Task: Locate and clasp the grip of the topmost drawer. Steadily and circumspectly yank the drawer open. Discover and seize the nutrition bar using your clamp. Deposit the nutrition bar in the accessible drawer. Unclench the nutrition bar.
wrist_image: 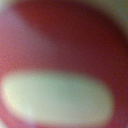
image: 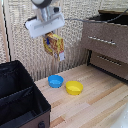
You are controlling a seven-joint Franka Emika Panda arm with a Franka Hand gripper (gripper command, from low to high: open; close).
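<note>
Up above the table, the clamp (image: 51, 34) hangs in mid-air with the nutrition bar (image: 53, 44) dangling from it, its fingers closed on the packet's upper edge. The bar hangs tilted just under the white boxy body, orange-yellow with red and brown print, and a small pale tag or corner shows at its lower end.

Off to the clamp's side, toward the exterior view's right and at about the same height, stands the dresser (image: 107, 44). Its topmost drawer (image: 103, 40) is pulled out, the dark inside showing along the top behind the grey-brown front with its long handle. The second drawer (image: 111, 63) sits below that, well apart from the clamp.

Below the clamp and a little toward the exterior view's right, two bowls rest on the wooden table (image: 95, 102): a blue bowl (image: 55, 81) and a yellow bowl (image: 74, 88), just beside each other. Below and toward the exterior view's left is a black bin (image: 20, 97) with a divider across it.

The wrist view is a blur of red with a pale oval patch; nothing in it can be made out.
</note>
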